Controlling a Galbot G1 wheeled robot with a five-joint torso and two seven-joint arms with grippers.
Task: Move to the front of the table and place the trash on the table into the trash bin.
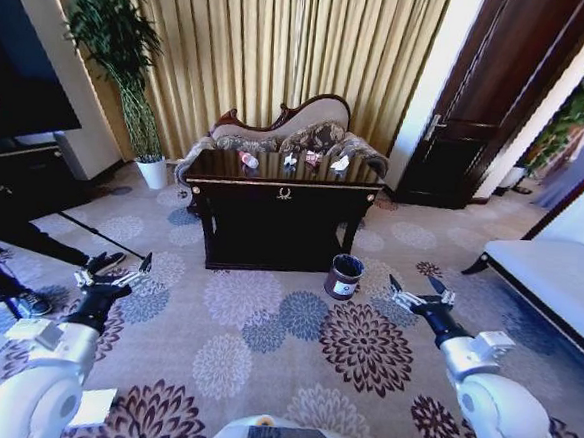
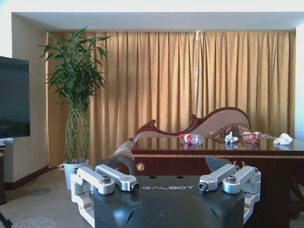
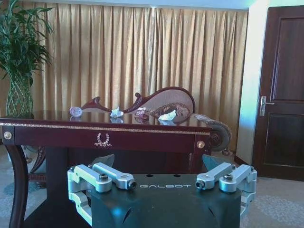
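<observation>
My left gripper (image 1: pixel 120 267) hung released and empty, above table height on my left; my right gripper (image 1: pixel 419 291) hung the same on my right, fingers spread, holding nothing. Both were well apart from the table (image 1: pixel 284 193), which stood ahead of me before a sofa (image 1: pixel 309 125).

The trash lay in a row along the table's far edge: the bottle (image 1: pixel 248 160) on its side toward the left corner, then a crumpled paper (image 1: pixel 290 160), the red-and-white wrapper (image 1: pixel 313 159), and another paper (image 1: pixel 340 163) toward the right corner. I judged all of it light. The bottle looked smooth and likely to roll, so I would take it across its middle; the papers and wrapper were soft and would crush, so any pinch through the bulk should serve.

The trash bin (image 1: pixel 345 277) stood on the carpet just beside the table's front right leg, seen from my head. My left wrist view gave the bottle's red label side-on; my right wrist view showed the gold emblem (image 3: pixel 102 139) on the front.
</observation>
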